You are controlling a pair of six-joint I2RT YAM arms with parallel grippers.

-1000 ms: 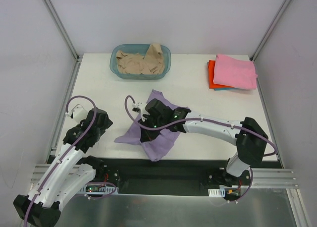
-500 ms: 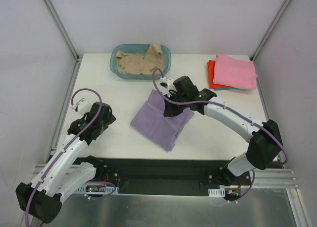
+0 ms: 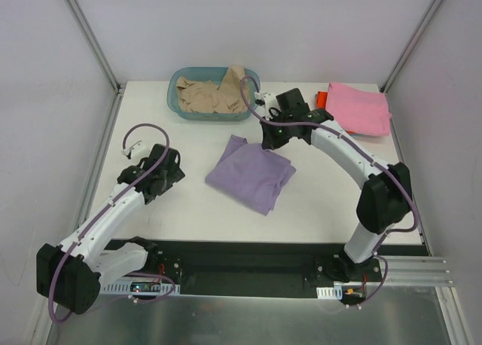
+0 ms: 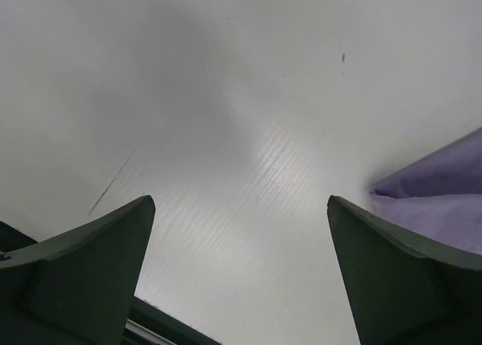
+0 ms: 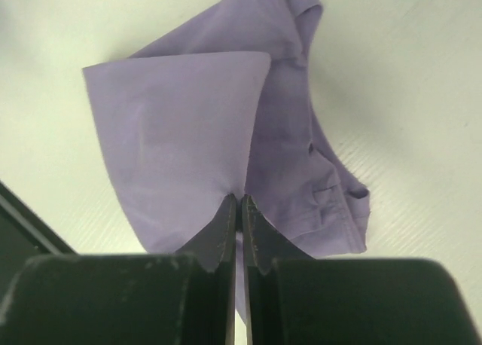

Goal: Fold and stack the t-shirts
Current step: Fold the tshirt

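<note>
My right jaws are pressed fully together over the far edge of the lavender t-shirt (image 3: pixel 250 173). In the right wrist view the two fingers (image 5: pixel 226 232) meet with no gap. The purple cloth makes small creases just at their tips, so it looks pinched there, with one smooth flap (image 5: pixel 173 134) lying on top of the more wrinkled part. The shirt rests in a rough square in the middle of the white worktop (image 3: pixel 324 202), between my two arms.

My left jaws stand wide apart and hold nothing. They are low over the bare worktop, just beside the left side of the lavender shirt. In the left wrist view the dark fingers (image 4: pixel 83 270) are far from each other, and only a corner of the purple cloth (image 4: pixel 444 194) shows at the right edge.

At the far side, the beige t-shirt (image 3: pixel 213 96) lies crumpled inside the teal basket (image 3: pixel 176 108). In the far right corner the pink t-shirt (image 3: pixel 361 108) lies folded on top of the orange-red t-shirt (image 3: pixel 321 99), partly hidden behind my right arm (image 3: pixel 343 151).
</note>
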